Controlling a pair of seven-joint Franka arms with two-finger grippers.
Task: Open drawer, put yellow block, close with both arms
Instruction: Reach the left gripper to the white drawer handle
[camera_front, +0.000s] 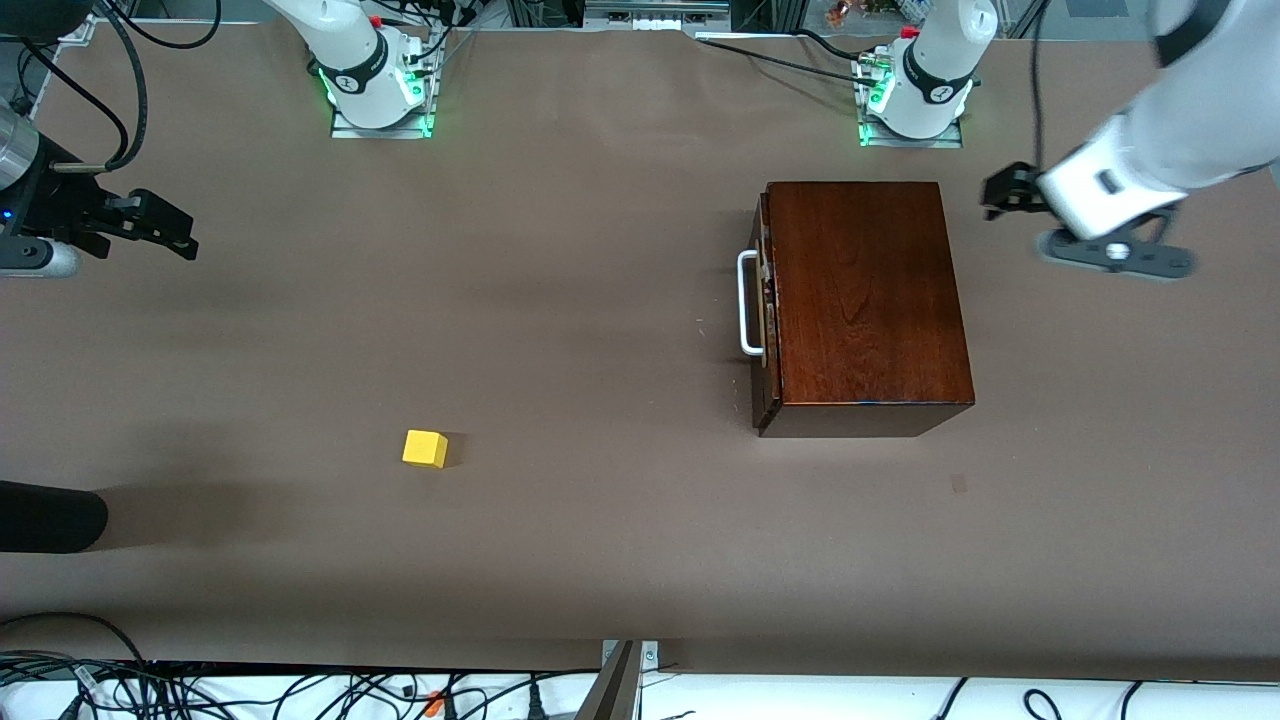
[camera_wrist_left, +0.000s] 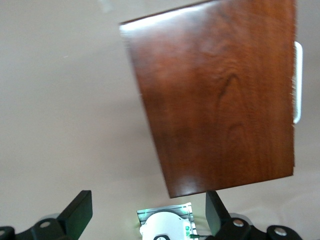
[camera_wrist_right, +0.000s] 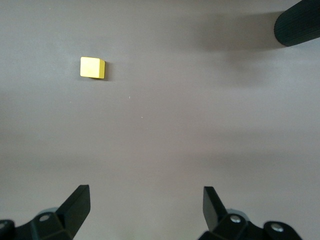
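The mahogany box stands toward the left arm's end of the table, its top also filling the left wrist view. Its drawer sits pushed in, with the white bar handle facing the right arm's end. The yellow block lies alone on the table, nearer the front camera and toward the right arm's end. My left gripper hangs open over the table beside the box, holding nothing. My right gripper hangs open and empty over the table's right-arm end, well away from the block.
A black rounded object pokes in at the table edge beside the block's end. Both arm bases glow green along the robots' edge. Loose cables run along the edge nearest the front camera.
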